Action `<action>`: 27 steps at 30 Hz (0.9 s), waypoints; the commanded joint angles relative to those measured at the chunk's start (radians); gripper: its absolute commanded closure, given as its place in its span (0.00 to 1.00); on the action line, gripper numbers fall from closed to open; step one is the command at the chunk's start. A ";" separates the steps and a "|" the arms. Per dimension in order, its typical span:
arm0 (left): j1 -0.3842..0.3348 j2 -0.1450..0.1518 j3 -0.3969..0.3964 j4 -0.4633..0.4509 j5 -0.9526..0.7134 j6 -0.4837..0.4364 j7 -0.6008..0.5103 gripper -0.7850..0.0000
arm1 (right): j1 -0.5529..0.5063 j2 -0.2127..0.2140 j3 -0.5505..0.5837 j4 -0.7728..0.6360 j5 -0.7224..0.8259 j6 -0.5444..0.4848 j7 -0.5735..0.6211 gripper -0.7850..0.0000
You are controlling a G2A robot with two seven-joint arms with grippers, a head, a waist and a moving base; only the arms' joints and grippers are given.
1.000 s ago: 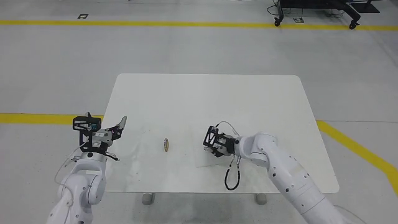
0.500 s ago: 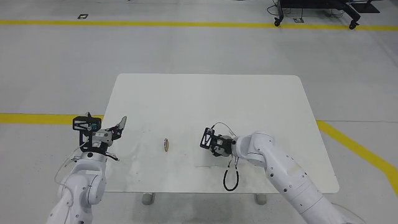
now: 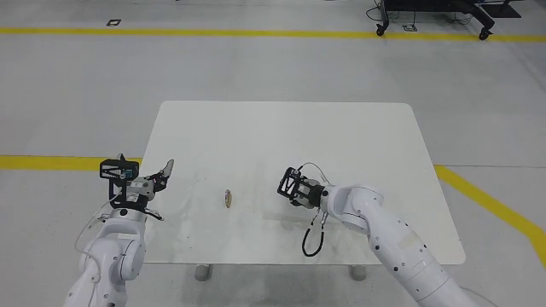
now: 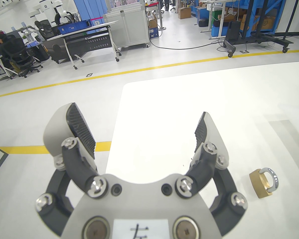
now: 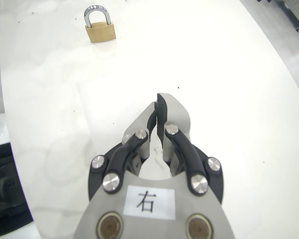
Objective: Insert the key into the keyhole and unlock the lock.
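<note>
Right gripper: clenched, pads pressed flat together, hanging low over the table on the robot's side. That is the pinch for something thin like a key. No key is discernible in the pinch, so whether it carries one can't be told.

Left gripper: released, jaws wide, at the table's left edge with the mouth pointed forward toward the table's far side, the padlock off to its right. It is probably staged that way to take the lock body and steady it while the other arm works the key.

The padlock sits on the table roughly midway between the two grippers, touching neither. It has a brass body and a steel shackle seated in the body, so it reads as locked. From above it looks narrow, and the right wrist view shows its broad face. So it looks to be standing on its base, shackle up, face toward the right gripper.

The keyhole isn't visible. If it is in the base, as is usual, it's against the table. The lock would then need lifting or tipping before any insertion, which would explain the open left gripper. The task looks early, with nothing inserted or turned.

Risk: the body is small and smooth, and a nudge from either finger would likely topple or slide it.

Past the table's far edge there is floor with a yellow line, which has no bearing on the task.
</note>
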 commanded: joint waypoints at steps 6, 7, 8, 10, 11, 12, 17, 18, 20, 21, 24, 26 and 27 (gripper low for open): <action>0.000 0.000 0.000 0.000 0.000 0.000 0.000 0.00 | 0.000 0.000 0.000 0.000 -0.001 -0.001 0.001 1.00; 0.000 0.000 0.000 0.000 0.000 0.000 0.000 0.00 | 0.000 0.000 0.000 0.000 -0.001 -0.001 0.001 1.00; 0.000 0.000 0.000 0.000 0.000 0.000 0.000 0.00 | 0.000 0.000 0.000 0.000 -0.001 -0.001 0.001 1.00; 0.000 0.000 0.000 0.000 0.000 0.000 0.000 0.00 | 0.000 0.000 0.000 0.000 -0.001 -0.001 0.001 1.00; 0.000 0.004 0.000 -0.012 0.088 0.004 0.009 0.00 | 0.000 0.000 0.000 0.000 -0.001 -0.001 0.001 1.00; 0.007 0.008 0.004 -0.028 0.215 0.027 0.011 0.00 | 0.000 0.000 0.000 0.000 -0.001 -0.001 0.001 1.00; -0.063 0.001 0.091 -0.119 0.331 0.033 -0.086 0.00 | 0.000 0.000 0.000 0.000 -0.001 -0.001 0.001 1.00; -0.098 -0.001 0.120 -0.118 0.351 0.016 -0.117 0.00 | 0.000 0.000 0.000 0.000 -0.001 -0.001 0.001 1.00; -0.181 -0.006 0.201 -0.113 0.393 -0.053 -0.168 0.00 | 0.000 0.000 0.000 0.000 -0.001 -0.001 0.001 1.00; -0.228 -0.010 0.245 -0.097 0.404 -0.090 -0.190 0.00 | 0.000 0.000 0.000 0.000 -0.001 -0.001 0.001 1.00; -0.381 -0.027 0.371 -0.008 0.459 -0.143 -0.267 0.00 | 0.000 0.000 0.000 0.000 -0.001 -0.001 0.001 1.00; -0.469 -0.047 0.455 0.064 0.446 -0.137 -0.311 0.00 | 0.000 0.000 0.000 0.000 -0.001 -0.001 0.001 1.00; -0.511 -0.057 0.495 0.105 0.436 -0.139 -0.329 0.00 | 0.000 0.000 0.000 0.000 -0.001 -0.001 0.001 1.00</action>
